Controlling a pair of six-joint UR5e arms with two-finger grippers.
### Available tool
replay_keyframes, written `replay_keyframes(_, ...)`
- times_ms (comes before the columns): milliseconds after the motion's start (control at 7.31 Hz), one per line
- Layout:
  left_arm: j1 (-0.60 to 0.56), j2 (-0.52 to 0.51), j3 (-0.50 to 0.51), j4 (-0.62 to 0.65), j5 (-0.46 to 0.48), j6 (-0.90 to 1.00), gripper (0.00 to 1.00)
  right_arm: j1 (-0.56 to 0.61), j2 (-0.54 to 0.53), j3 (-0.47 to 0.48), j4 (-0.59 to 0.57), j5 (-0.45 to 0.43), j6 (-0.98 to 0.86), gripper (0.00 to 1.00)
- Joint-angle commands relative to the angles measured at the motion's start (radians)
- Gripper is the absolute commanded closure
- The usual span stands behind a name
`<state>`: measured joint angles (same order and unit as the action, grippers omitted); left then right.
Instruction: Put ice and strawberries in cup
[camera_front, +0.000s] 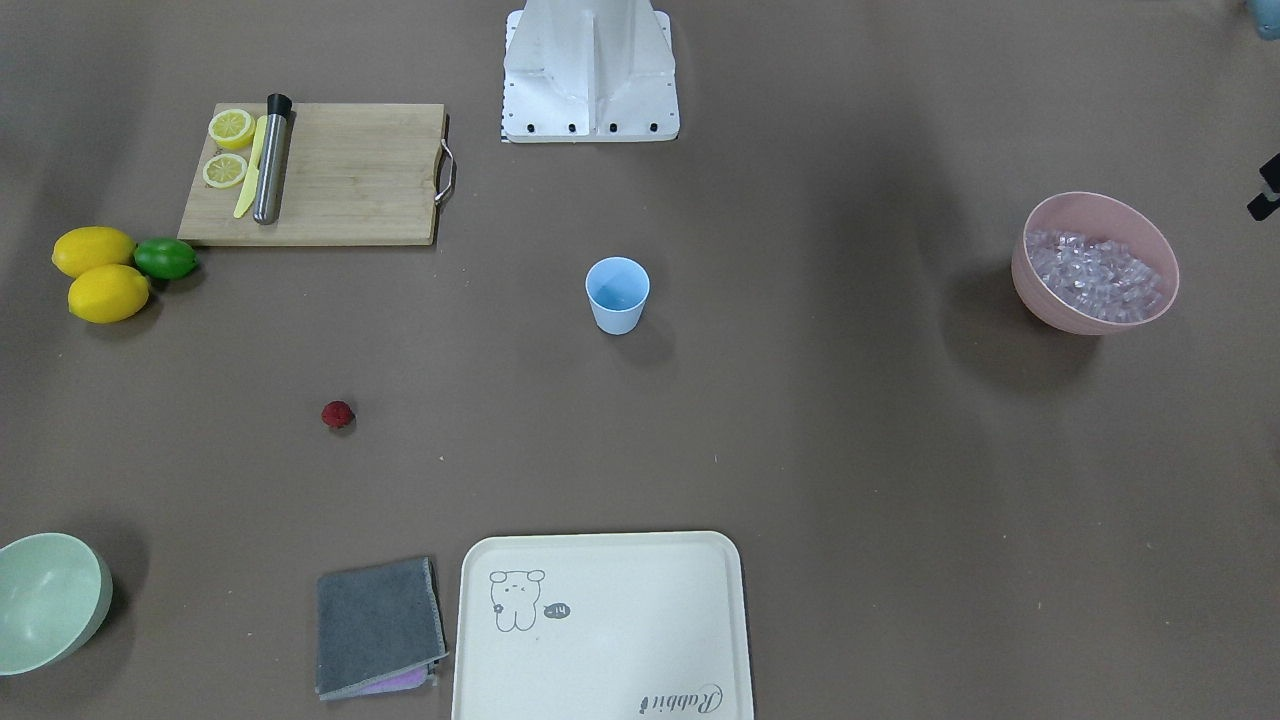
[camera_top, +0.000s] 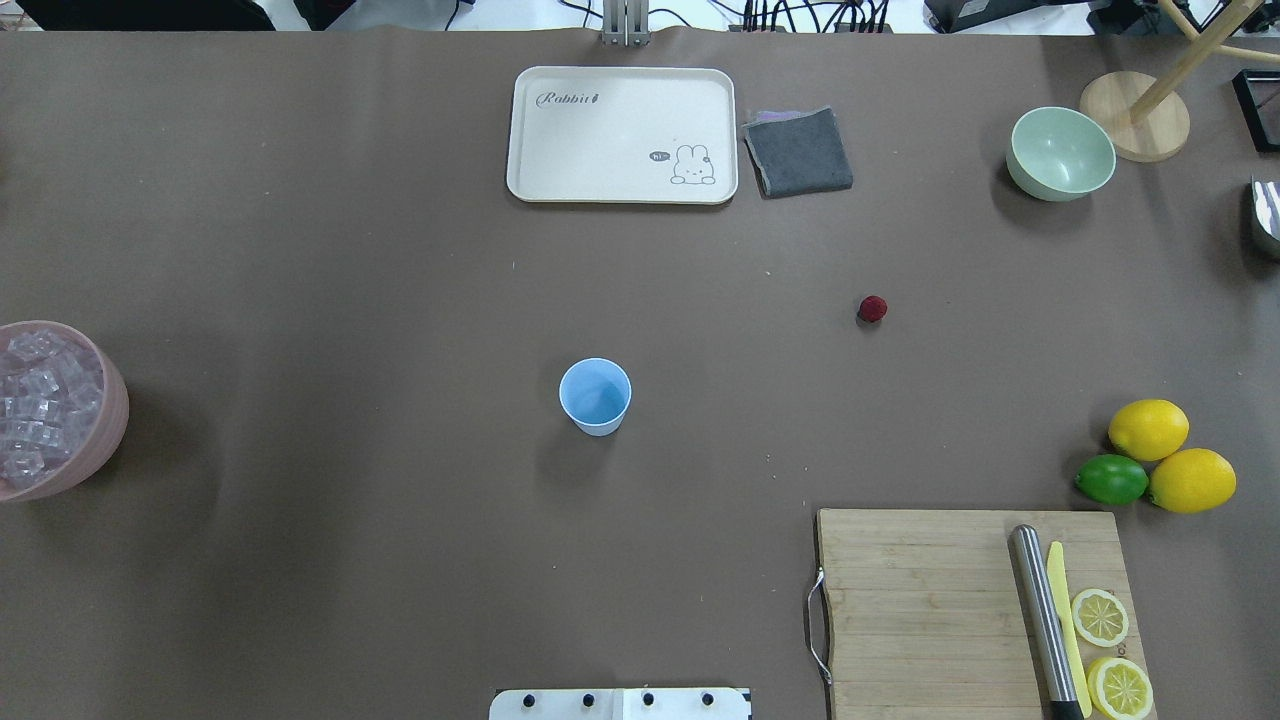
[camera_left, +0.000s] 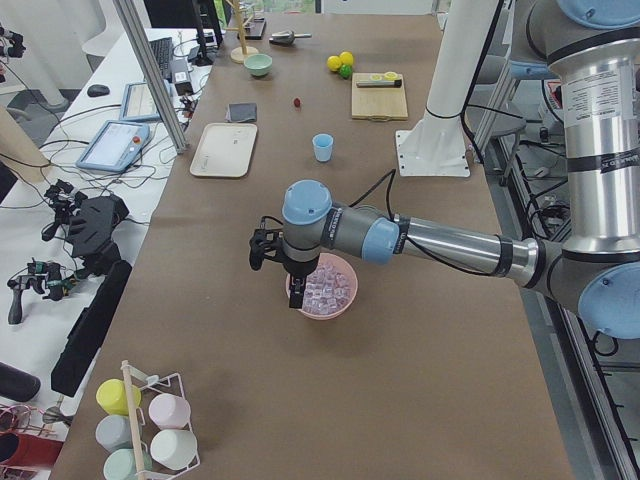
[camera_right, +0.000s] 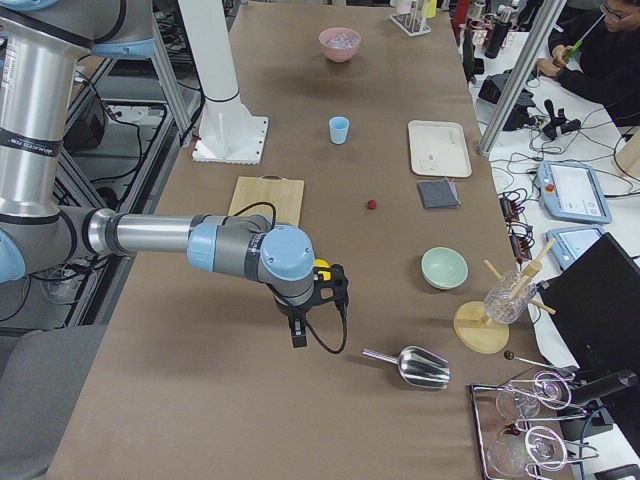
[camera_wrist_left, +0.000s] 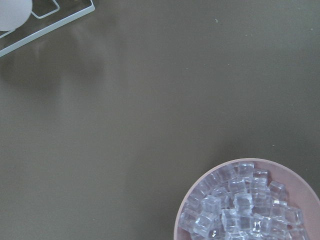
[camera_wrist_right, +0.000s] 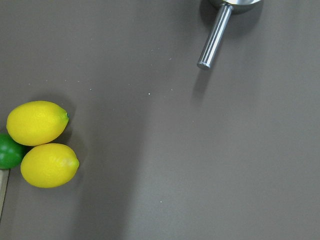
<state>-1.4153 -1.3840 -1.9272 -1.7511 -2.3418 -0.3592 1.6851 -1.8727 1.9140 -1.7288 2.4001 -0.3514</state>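
Left gripper (camera_left: 296, 297) is hovering by the ice (camera_left: 335, 285) (pink bowl (camera_left: 346, 303)), right gripper (camera_right: 298, 336) over the table (camera_right: 200, 400); I cannot tell either's finger gap.

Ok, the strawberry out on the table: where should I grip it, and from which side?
Grip the strawberry across its widest middle, probably coming straight down from above. It is small and rounded, so no side looks better than another. It lies alone on the bare table, which leaves room to close around it.
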Motion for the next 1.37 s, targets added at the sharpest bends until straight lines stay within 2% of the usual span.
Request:
replay_keyframes(0, 0.129, 0.043, 0.014, -0.208, 0.024, -0.233, 0.03, -0.001, -0.006, -0.001, 0.000, 0.001, 0.000, 0.00)
replay_keyframes(274, 0.281, 0.068, 0.025, -0.339, 0.125, -0.388, 0.04, -0.001, -0.006, -0.001, 0.000, 0.001, 0.000, 0.00)
replay_keyframes(410, 0.344, 0.068, 0.062, -0.403, 0.159, -0.420, 0.08, -0.001, -0.005, -0.001, 0.000, 0.001, 0.002, 0.00)
replay_keyframes(547, 0.357, 0.069, 0.083, -0.438, 0.164, -0.422, 0.12, -0.001, -0.005, -0.003, 0.000, 0.001, 0.003, 0.00)
replay_keyframes(957, 0.438, 0.056, 0.083, -0.444, 0.208, -0.501, 0.12, -0.001, -0.003, -0.006, -0.002, 0.001, 0.006, 0.00)
replay_keyframes(1231, 0.455, 0.062, 0.086, -0.447, 0.220, -0.494, 0.20, -0.001, -0.003, -0.007, -0.002, 0.001, 0.008, 0.00)
